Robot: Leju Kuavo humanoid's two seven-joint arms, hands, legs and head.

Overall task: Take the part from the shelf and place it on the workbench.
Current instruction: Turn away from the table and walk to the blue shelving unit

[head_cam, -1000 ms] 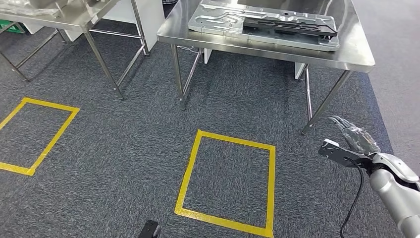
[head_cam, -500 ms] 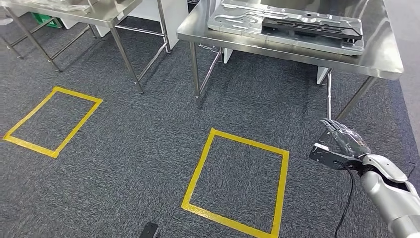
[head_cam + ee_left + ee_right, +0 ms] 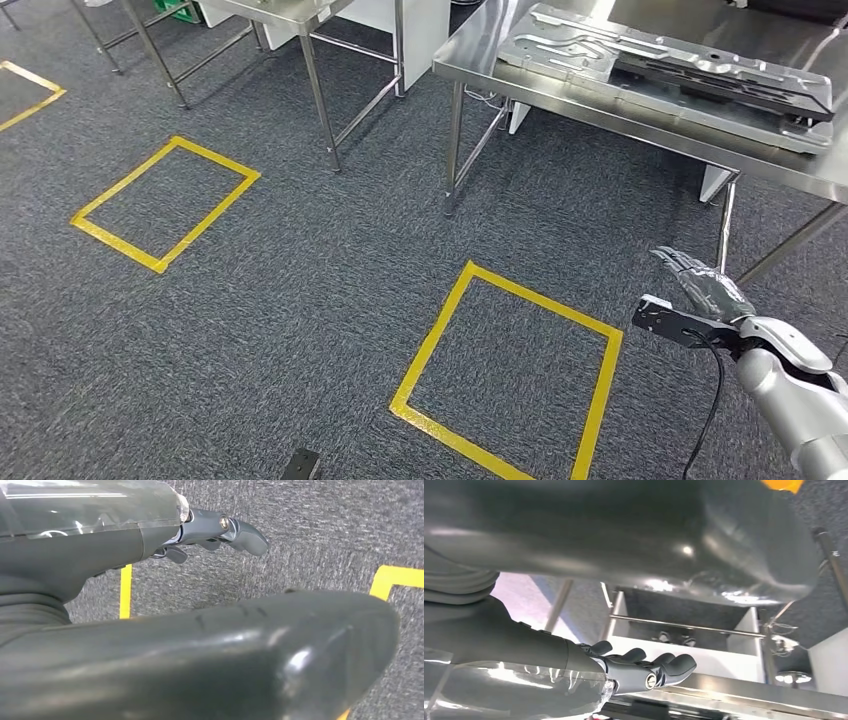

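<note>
Right robot hand [image 3: 705, 288] empty w/ fingers apart, left robot hand [image 3: 220, 530] likewise holding nothing, part [image 3: 668, 68] lying flat on steel table [image 3: 560, 95] ahead; risk: walking approach clips table leg [image 3: 455, 145], jarring it.

A tabletop [image 3: 640, 110] stands at the far right, and a part [image 3: 670, 65] lies flat on it, near its front edge. A second table [image 3: 300, 12] stands to its left, further back. On the floor [image 3: 300, 300] before the tabletop is a taped square [image 3: 510, 375]; another taped square [image 3: 165, 203] lies to its left, before the second table. The right robot hand [image 3: 705, 290] hangs at the near right, just right of the nearer square, below and before the tabletop's edge. The left robot hand [image 3: 220, 530] is over the floor.
</note>
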